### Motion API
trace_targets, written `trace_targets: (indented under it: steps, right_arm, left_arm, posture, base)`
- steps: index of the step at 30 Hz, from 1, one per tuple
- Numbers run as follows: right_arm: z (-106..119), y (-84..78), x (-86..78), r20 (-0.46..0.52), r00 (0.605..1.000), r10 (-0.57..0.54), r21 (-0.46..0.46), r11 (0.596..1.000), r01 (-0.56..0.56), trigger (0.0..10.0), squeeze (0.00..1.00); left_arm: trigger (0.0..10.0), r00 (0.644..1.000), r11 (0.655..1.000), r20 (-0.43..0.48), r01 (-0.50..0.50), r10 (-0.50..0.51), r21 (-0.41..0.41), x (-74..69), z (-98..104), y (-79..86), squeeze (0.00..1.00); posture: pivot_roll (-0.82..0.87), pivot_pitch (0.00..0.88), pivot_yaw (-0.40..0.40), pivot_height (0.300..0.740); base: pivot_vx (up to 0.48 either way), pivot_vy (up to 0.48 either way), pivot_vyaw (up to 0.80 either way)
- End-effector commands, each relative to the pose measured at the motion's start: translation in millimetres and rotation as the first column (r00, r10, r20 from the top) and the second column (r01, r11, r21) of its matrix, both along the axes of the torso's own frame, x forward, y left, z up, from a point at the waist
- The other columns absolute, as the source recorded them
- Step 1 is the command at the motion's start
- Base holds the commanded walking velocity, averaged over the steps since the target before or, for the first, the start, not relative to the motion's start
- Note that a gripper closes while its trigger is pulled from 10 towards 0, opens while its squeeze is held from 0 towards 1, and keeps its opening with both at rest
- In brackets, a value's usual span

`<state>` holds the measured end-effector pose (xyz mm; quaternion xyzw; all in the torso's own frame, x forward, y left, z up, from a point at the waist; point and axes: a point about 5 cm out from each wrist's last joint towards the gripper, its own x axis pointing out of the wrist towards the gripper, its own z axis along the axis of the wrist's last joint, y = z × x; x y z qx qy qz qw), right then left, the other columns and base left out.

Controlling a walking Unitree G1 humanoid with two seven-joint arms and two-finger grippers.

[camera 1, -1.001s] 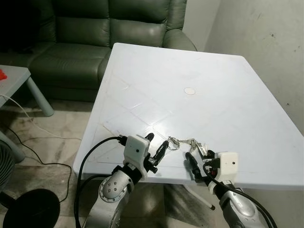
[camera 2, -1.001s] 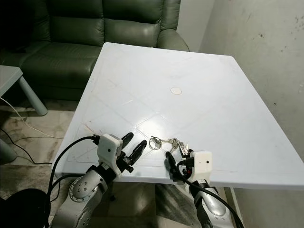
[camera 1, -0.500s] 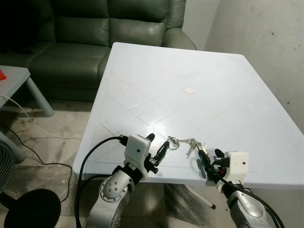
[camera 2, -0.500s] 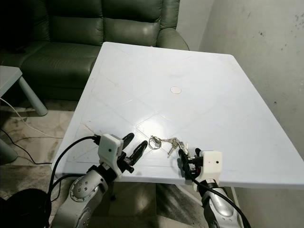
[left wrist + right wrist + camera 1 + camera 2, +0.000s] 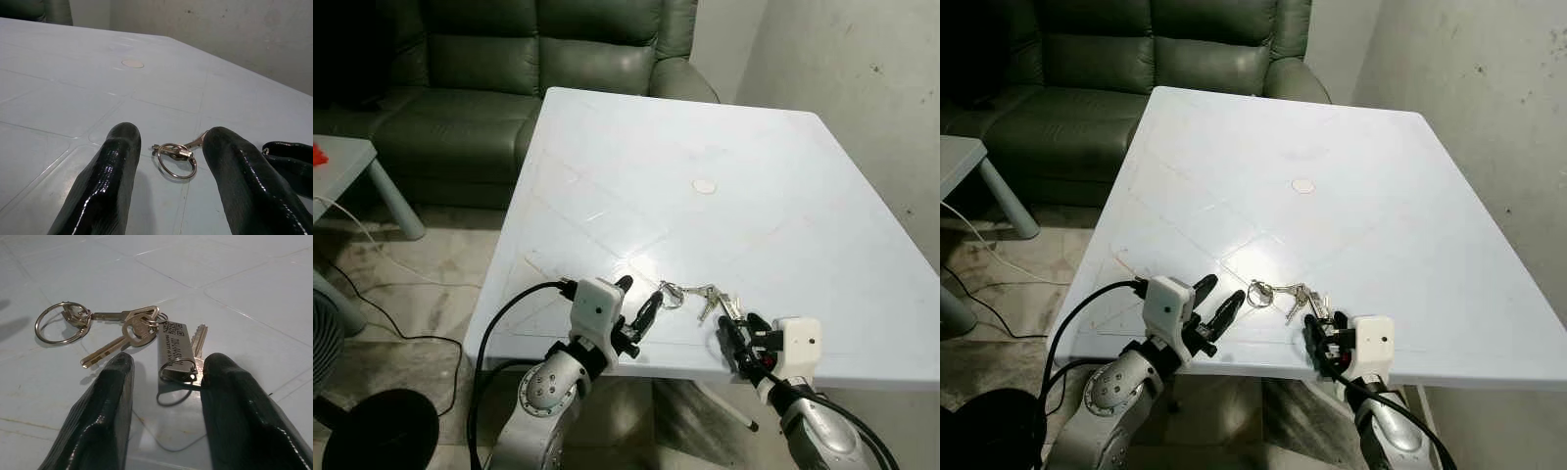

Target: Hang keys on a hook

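A bunch of keys (image 5: 700, 297) lies flat on the white plastic table (image 5: 754, 176), near its front edge, roughly at 6 o'clock from the small round cap (image 5: 704, 185) in the tabletop's middle. The bunch has a large split ring (image 5: 57, 323) at one end, a couple of silvery keys fanned out from it, and a metal tag (image 5: 175, 350) printed with what looks like a QR code, though the fine print is too small to read. The left gripper (image 5: 640, 302) hovers above the table's front edge with its two black fingers spread apart; the split ring sits just beyond their tips, at about 1 o'clock from the gripper in the head view, and in the left wrist view the ring (image 5: 177, 159) lies between and ahead of the two fingers, not touched by either. The right gripper (image 5: 740, 339) is also at the front edge, fingers parted, with the keys at about 11 o'clock from it; in the right wrist view the tag end of the bunch reaches in between the fingertips (image 5: 119, 363), up against the right one. Beyond the table, at 11 o'clock, stands a dark green leather sofa (image 5: 538, 59); a grey side table (image 5: 352, 176) is at 9 o'clock, and black cables (image 5: 382, 323) trail over the tiled floor.
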<state>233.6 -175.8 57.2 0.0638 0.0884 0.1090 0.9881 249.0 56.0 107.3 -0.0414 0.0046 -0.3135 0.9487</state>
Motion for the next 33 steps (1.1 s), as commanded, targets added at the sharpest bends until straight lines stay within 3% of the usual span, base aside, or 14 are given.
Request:
trace_targets:
  steps: [1,6,7,33]
  right_arm:
    - [-1.3,-1.4,-2.1,-0.011,1.000,0.004,-0.007,1.000,-0.004,10.0,0.00]
    - [-2.2,-3.5,-3.8,-0.013,1.000,-0.005,-0.015,1.000,0.005,9.7,0.00]
    - [-2.9,-5.7,-3.5,-0.015,1.000,-0.024,-0.012,1.000,0.024,0.0,0.00]
    - [-1.0,-3.6,-0.6,-0.004,0.998,-0.058,-0.015,0.998,0.058,0.0,0.00]
  left_arm:
    - [10.0,1.000,1.000,0.020,0.020,-0.020,-0.013,-0.1,5.8,-2.9,0.00]
    - [10.0,0.999,1.000,0.021,0.024,-0.024,-0.015,0.0,6.5,-3.8,0.00]
    - [10.0,0.999,1.000,0.022,0.025,-0.025,-0.016,0.2,6.8,-4.1,0.00]
    - [10.0,1.000,0.999,0.017,0.025,-0.024,-0.031,-0.2,7.4,-5.8,0.00]
  posture:
    - [-0.08,0.056,-0.066,0.740]
    - [-0.08,0.056,-0.066,0.740]
    - [-0.09,0.049,-0.065,0.740]
    - [-0.08,0.051,-0.068,0.740]
  base:
    - [0.000,0.000,0.00]
    - [0.000,0.000,0.00]
    - [0.000,0.000,0.00]
    - [0.000,0.000,0.00]
